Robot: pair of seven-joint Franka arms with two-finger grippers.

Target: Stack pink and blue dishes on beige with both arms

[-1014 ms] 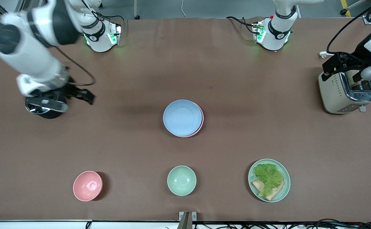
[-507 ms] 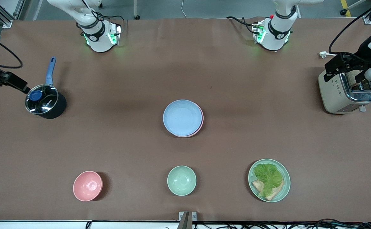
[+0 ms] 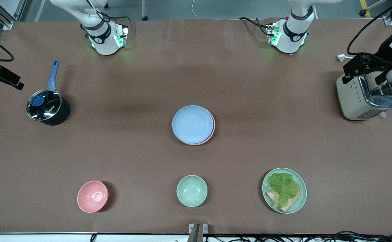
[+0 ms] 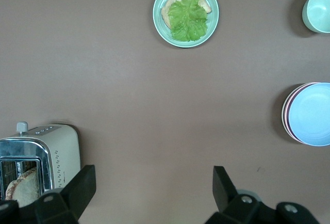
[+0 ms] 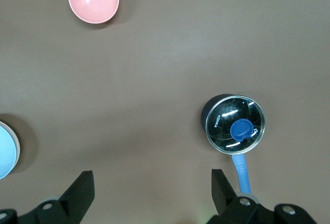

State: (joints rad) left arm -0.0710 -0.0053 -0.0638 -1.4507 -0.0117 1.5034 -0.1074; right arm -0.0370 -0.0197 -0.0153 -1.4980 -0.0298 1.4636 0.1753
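The light blue plate (image 3: 192, 123) lies on top of a stack at the table's middle, with the pink plate (image 3: 212, 130) showing only as a rim under it. The beige plate is hidden. The left wrist view shows the blue plate (image 4: 312, 114) over thin rims; the right wrist view catches its edge (image 5: 4, 153). My left gripper (image 3: 365, 71) hangs open over the toaster, its fingers (image 4: 81, 187) wide apart and empty. My right gripper (image 3: 3, 78) hangs open and empty at the right arm's end of the table, over bare table by the pot.
A black pot (image 3: 46, 109) with a glass lid and blue handle stands at the right arm's end. A toaster (image 3: 365, 97) holding bread stands at the left arm's end. Nearest the front camera are a pink bowl (image 3: 92, 196), a green bowl (image 3: 192, 190) and a green plate (image 3: 304, 190) of lettuce and bread.
My right arm has swung away from over the pot out to the table's end. The left gripper has stayed over the toaster. The stack has not moved.
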